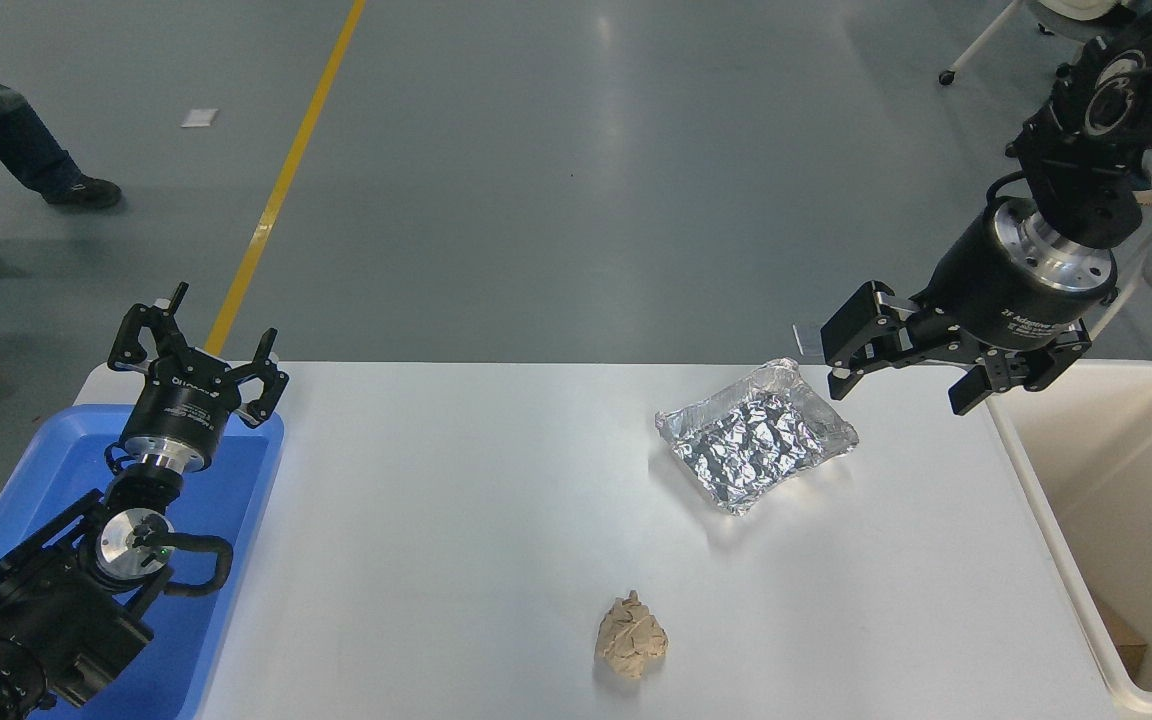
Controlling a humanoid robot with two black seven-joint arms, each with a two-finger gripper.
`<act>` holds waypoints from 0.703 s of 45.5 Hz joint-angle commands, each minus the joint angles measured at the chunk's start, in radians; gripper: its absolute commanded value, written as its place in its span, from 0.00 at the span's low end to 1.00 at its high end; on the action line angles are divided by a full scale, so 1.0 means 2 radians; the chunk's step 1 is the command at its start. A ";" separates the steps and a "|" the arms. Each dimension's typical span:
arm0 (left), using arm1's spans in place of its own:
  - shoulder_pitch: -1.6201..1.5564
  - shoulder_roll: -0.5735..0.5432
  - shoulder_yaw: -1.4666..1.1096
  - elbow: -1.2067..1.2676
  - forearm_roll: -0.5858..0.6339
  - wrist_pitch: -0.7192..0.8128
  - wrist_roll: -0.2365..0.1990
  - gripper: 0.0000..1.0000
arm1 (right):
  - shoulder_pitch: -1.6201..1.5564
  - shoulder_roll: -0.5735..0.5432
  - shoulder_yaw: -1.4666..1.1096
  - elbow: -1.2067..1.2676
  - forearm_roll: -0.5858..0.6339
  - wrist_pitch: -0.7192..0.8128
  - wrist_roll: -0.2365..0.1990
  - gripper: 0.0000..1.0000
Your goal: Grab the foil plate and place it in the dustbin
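**Right pincer spread above the foil plate**

While your right pincer (901,375) hangs with its fingers apart just past the far right corner of the shiny, crinkled silver foil plate (756,437), that plate lies flat on the white table (456,520). Your large cream-white plastic dustbin (1126,500) stands at the right edge, near the plate. Your left pincer (198,362), fingers spread, sits over the shallow blue plastic tray (236,480). You see a crumpled tan paper ball (632,636) nearer you.

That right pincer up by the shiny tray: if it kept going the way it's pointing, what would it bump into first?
Most likely the foil plate. The right pincer, open, points down and leftward at the plate's far corner, though one view leaves depth uncertain.
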 commanded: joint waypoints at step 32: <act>0.000 0.000 0.000 0.000 0.000 0.000 0.000 0.99 | -0.012 0.022 0.001 -0.007 0.005 0.000 0.001 1.00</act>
